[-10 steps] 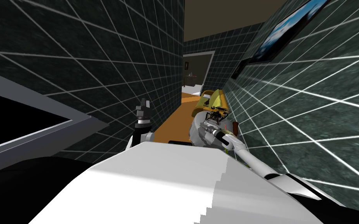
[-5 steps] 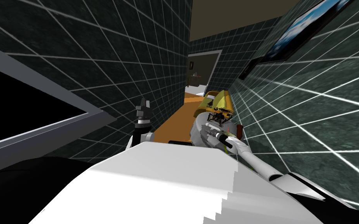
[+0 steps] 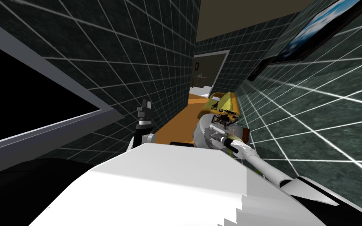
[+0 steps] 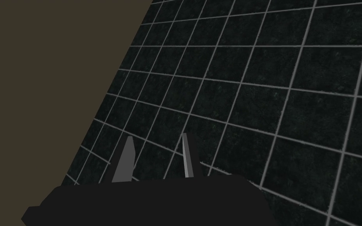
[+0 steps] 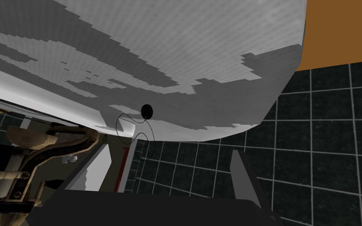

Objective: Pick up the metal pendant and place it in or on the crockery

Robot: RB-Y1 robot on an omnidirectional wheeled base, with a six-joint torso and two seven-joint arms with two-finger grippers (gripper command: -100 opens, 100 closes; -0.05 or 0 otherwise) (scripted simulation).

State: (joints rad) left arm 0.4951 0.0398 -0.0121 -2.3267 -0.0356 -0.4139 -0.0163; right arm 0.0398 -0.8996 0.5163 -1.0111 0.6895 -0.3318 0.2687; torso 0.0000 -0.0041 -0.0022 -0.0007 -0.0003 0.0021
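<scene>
Black pendant lies at the white rounded fixture's rim, just ahead of the right gripper's empty, parted fingers, cord looping toward them; the left gripper, well apart, is narrowly parted.

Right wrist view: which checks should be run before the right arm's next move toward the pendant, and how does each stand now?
1. Sight of pendant, lying on white surface: ok.
2. Open right tool: ok.
3. Its fingers around pendant: not ok; it lies ahead of the tips, apart.
4. Free cord: cannot tell; it loops over the surface's edge.
5. Sight of crockery: cannot tell.
6. Raised left tool away from the work: ok.
</scene>
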